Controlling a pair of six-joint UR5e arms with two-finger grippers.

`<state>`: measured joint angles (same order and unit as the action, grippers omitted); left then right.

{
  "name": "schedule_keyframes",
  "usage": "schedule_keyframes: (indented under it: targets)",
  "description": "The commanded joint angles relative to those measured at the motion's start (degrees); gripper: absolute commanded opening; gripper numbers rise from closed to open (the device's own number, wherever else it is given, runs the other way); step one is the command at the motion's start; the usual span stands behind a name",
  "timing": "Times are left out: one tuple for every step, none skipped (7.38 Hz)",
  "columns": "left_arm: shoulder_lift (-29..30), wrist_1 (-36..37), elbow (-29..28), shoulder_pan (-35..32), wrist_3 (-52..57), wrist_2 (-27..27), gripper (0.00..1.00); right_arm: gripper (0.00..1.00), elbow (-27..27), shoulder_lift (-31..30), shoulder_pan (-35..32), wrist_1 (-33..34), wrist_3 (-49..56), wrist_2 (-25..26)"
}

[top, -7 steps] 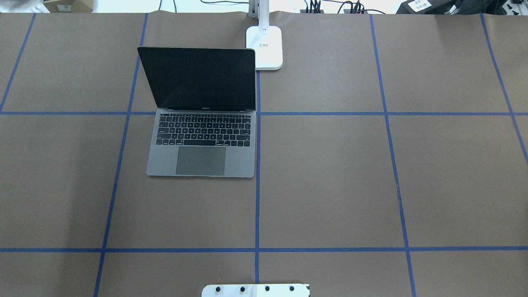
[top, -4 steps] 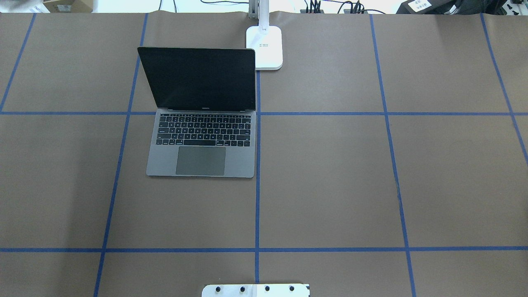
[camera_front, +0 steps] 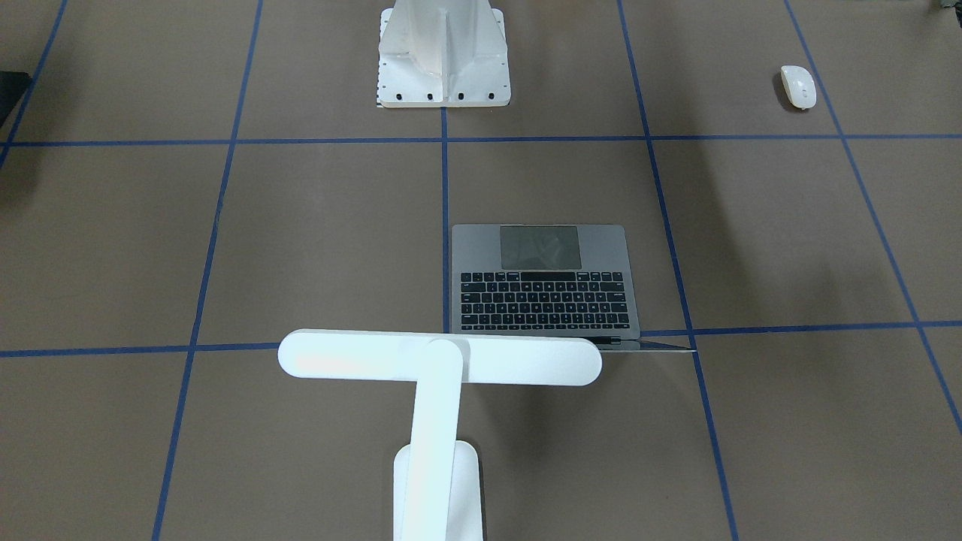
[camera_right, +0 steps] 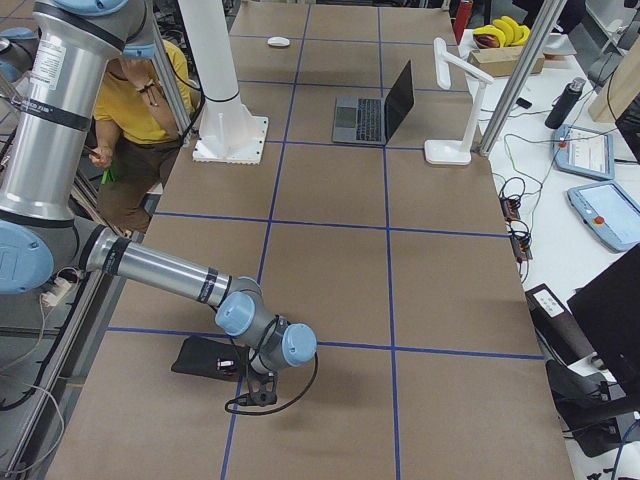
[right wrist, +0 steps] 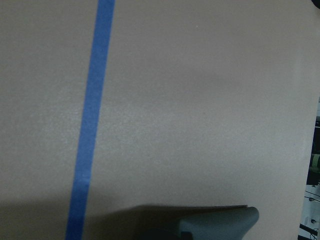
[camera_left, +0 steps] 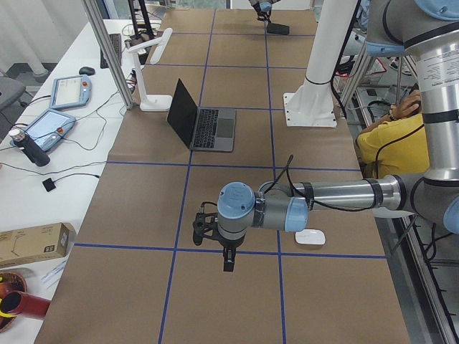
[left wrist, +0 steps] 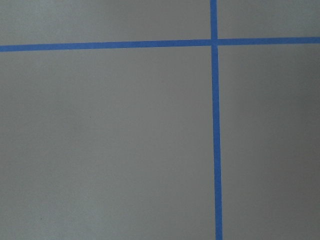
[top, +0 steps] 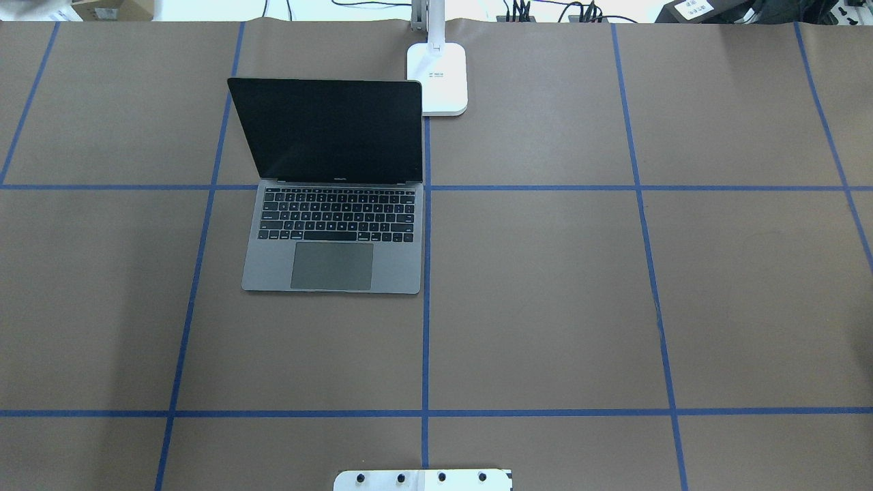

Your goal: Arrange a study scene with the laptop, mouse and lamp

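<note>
The laptop (top: 332, 232) stands open on the brown table, left of the centre line; it also shows in the front view (camera_front: 543, 282). The lamp's base (top: 437, 78) stands behind its right corner, and the bar head (camera_front: 440, 359) hangs over the screen's edge. The mouse (camera_front: 798, 86) lies near the robot's side at the left end (camera_left: 310, 237). My left gripper (camera_left: 228, 259) points down above the table, beside the mouse and apart from it. My right gripper (camera_right: 256, 388) grips the edge of a flat black pad (camera_right: 205, 357), low over the table. I cannot tell whether the left gripper is open or shut; the right one is shut.
The white ribbed pedestal (camera_front: 443, 52) stands at the robot's side of the table's middle. A person in a yellow shirt (camera_left: 387, 140) sits behind the robot. Tablets and cables (camera_left: 50, 125) lie on the white bench past the far edge.
</note>
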<state>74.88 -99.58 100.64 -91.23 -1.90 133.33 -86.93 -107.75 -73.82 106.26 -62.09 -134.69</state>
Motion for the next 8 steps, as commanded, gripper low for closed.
schedule_keyframes:
  targets:
    - [0.1,0.0,0.0,0.0,0.0,0.1,1.0,0.0,-5.1,0.5,0.0,0.2,-0.6,-0.1]
    - [0.0,0.0,0.0,0.0,0.0,0.1,1.0,0.0,-7.2,1.8,0.0,0.2,-1.0,-0.6]
    - [0.0,0.1,0.0,0.0,0.0,0.1,1.0,0.0,-8.1,4.4,0.0,0.1,-2.8,-1.1]
    - [0.0,0.1,0.0,0.0,0.0,0.1,1.0,0.0,-8.6,7.8,0.0,0.1,-6.4,-1.7]
    - [0.0,0.1,0.0,0.0,0.0,0.1,1.0,0.0,-9.0,11.0,0.0,-0.1,-12.2,-2.3]
    - [0.1,0.2,-0.1,0.1,-0.1,0.1,1.0,0.0,-8.9,14.1,0.1,-0.3,-16.8,-3.2]
    - [0.1,0.3,-0.2,0.1,-0.1,0.1,1.0,0.0,-9.0,16.1,0.3,-0.4,-18.7,-5.1]
    - [0.1,0.4,-0.2,0.1,-0.1,0.1,1.0,0.0,-9.0,17.6,0.7,-0.5,-21.1,-7.0]
